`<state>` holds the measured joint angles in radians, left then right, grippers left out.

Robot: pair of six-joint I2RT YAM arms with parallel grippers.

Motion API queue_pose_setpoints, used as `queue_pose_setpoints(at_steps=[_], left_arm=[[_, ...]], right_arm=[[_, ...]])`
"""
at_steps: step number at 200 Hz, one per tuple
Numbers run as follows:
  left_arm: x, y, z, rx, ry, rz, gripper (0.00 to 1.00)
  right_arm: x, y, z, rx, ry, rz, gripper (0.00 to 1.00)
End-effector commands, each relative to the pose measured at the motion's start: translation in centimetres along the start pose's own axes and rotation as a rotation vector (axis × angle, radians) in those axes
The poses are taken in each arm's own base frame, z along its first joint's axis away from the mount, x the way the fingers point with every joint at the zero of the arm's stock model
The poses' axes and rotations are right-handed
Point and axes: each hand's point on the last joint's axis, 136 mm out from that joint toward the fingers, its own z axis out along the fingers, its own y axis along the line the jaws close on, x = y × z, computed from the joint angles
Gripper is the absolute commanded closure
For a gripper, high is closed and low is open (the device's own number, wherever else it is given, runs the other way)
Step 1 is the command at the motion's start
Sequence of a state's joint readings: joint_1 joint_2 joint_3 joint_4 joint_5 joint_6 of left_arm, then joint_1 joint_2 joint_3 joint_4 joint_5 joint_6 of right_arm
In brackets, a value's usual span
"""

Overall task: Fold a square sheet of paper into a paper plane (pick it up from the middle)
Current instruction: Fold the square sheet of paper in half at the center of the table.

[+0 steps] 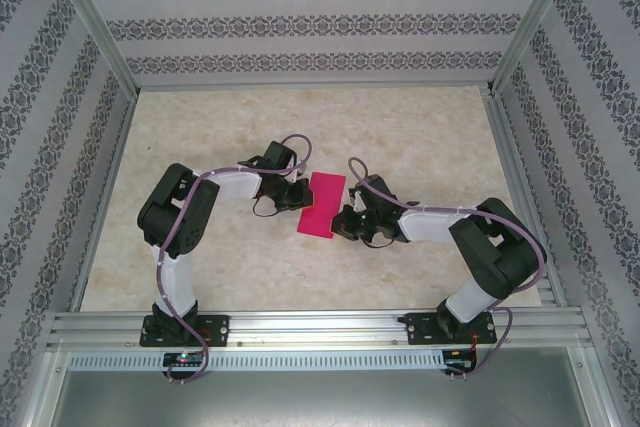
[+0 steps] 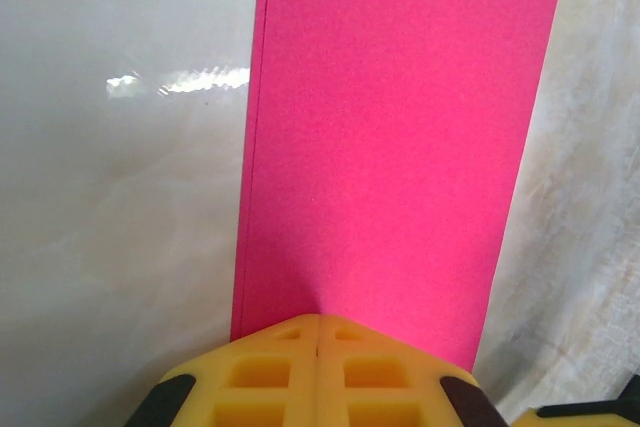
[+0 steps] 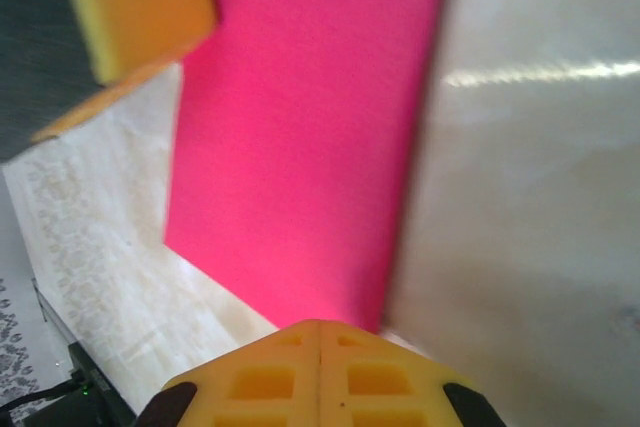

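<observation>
The square sheet of paper (image 1: 322,204) lies flat on the table as a narrow magenta rectangle, doubled over, with two layers showing along its left edge (image 2: 246,207) in the left wrist view. My left gripper (image 1: 299,194) is shut, its yellow tips (image 2: 318,322) resting on the sheet partway along its left long edge, where a faint crease shadow starts. My right gripper (image 1: 347,219) is shut too, its tips (image 3: 319,327) at the opposite side, over the sheet's (image 3: 310,127) near corner. The right wrist view is blurred. The left gripper's yellow finger (image 3: 135,7) shows across the paper there.
The marble-patterned table (image 1: 420,147) is fenced by aluminium rails (image 1: 310,325) at the front and patterned walls (image 1: 310,22) on three sides. Both arms bend inward to the middle, with free tabletop behind and to either side of them.
</observation>
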<state>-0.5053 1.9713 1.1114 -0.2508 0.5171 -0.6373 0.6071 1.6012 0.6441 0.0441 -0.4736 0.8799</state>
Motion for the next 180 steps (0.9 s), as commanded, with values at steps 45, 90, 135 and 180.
queue_pose_setpoints(at_steps=[45, 90, 135, 180], left_arm=[[6.6, 10.7, 2.1, -0.377, 0.164, -0.146, 1.0], [6.6, 10.7, 2.1, -0.377, 0.164, -0.145, 1.0], [6.6, 10.8, 2.1, -0.378, 0.165, -0.144, 1.0], [6.5, 10.7, 2.1, -0.377, 0.161, -0.141, 1.0]], right_arm=[[0.0, 1.6, 2.9, -0.037, 0.051, -0.035, 0.95], [2.1, -1.4, 3.0, 0.027, 0.087, 0.004, 0.95], [4.0, -2.7, 1.6, 0.051, 0.107, 0.002, 0.96], [-1.0, 0.7, -1.1, -0.013, -0.054, -0.048, 0.95]])
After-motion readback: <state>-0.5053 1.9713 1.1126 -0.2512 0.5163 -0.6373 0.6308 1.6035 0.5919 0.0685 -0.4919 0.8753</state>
